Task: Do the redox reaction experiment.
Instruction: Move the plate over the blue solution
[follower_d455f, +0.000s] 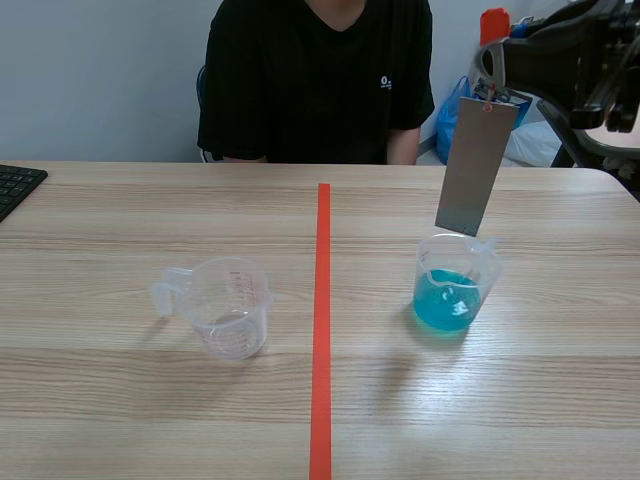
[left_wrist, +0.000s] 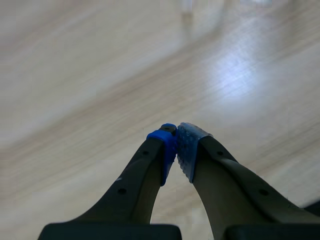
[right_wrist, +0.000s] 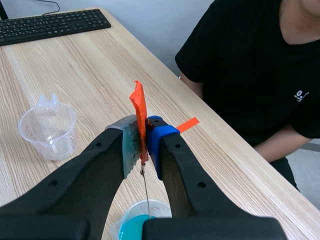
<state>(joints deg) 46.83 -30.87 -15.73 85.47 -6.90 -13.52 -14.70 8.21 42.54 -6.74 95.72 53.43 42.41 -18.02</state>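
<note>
A grey metal strip with an orange tag at its top hangs upright from my right gripper, its lower end just above the rim of a clear beaker holding blue liquid. In the right wrist view my right gripper is shut on the strip's orange tag, and the beaker of blue liquid lies straight below. An empty clear measuring cup stands left of the red tape line; the same cup shows in the right wrist view. My left gripper is shut on nothing above bare table.
A person in a black shirt sits across the table. A black keyboard lies at the far left edge. A red tape line runs down the table's middle. A blue bag sits behind the table at the right.
</note>
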